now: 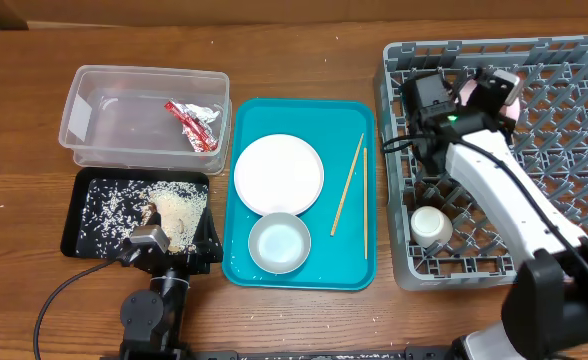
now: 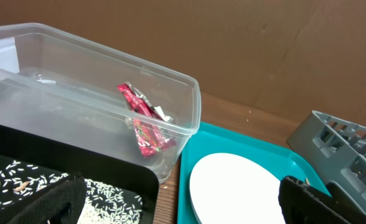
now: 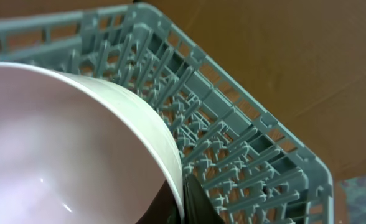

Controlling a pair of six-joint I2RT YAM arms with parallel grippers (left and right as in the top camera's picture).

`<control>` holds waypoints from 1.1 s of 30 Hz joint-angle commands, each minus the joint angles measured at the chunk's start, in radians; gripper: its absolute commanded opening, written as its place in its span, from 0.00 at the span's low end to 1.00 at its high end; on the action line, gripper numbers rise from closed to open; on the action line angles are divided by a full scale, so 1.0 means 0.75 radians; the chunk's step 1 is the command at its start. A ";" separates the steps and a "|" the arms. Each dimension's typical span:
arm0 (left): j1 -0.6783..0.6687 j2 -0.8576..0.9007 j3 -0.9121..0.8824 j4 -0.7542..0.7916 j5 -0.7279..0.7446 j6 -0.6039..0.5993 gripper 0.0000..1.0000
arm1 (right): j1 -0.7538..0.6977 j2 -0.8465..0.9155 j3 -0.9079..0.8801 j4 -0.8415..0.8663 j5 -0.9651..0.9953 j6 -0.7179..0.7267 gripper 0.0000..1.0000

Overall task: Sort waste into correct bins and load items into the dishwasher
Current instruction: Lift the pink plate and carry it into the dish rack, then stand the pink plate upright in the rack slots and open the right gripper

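Overhead, the clear tub point(image 1: 92, 120) sits at the far left with the red wrapper point(image 1: 194, 124) inside it, and just in front lies the black tray point(image 1: 82, 235) scattered with rice point(image 1: 179, 208) piled toward its right side. The left gripper point(image 1: 179, 245) hovers over that tray's near right corner. The teal tray point(image 1: 359, 270) beside it carries the plate point(image 1: 278, 172), a white bowl point(image 1: 279, 243) just in front of the plate, and two chopsticks point(image 1: 349, 185) lying along its right side. At the right, the dish rack point(image 1: 399, 270) holds a cup point(image 1: 431, 227) near its left wall, while the right gripper point(image 1: 479, 92) reaches over the rack's far left part with a pinkish bowl point(image 1: 466, 93). From the left wrist, the two fingers point(image 2: 52, 202) stand spread as wide as they go with nothing between them; beyond them show the tub point(image 2: 170, 81) with the wrapper point(image 2: 145, 124) against its right wall, the rice-strewn black tray point(image 2: 108, 165), the plate point(image 2: 233, 186) on the teal tray point(image 2: 245, 140), and a corner of the rack point(image 2: 338, 137). From the right wrist, the fingers point(image 3: 192, 205) are clamped tight on the rim of the pinkish bowl point(image 3: 58, 143), which is tipped on edge above the rack's point(image 3: 233, 143) pegs and lattice.
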 commanded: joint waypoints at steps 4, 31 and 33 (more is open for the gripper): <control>0.007 -0.015 -0.008 0.006 0.013 0.030 1.00 | -0.003 0.109 -0.006 -0.057 0.053 -0.002 0.04; 0.007 -0.015 -0.008 0.006 0.012 0.030 1.00 | -0.028 0.108 -0.020 -0.029 0.133 -0.008 0.04; 0.007 -0.015 -0.008 0.006 0.013 0.030 1.00 | -0.016 0.108 -0.023 -0.031 0.046 -0.008 0.04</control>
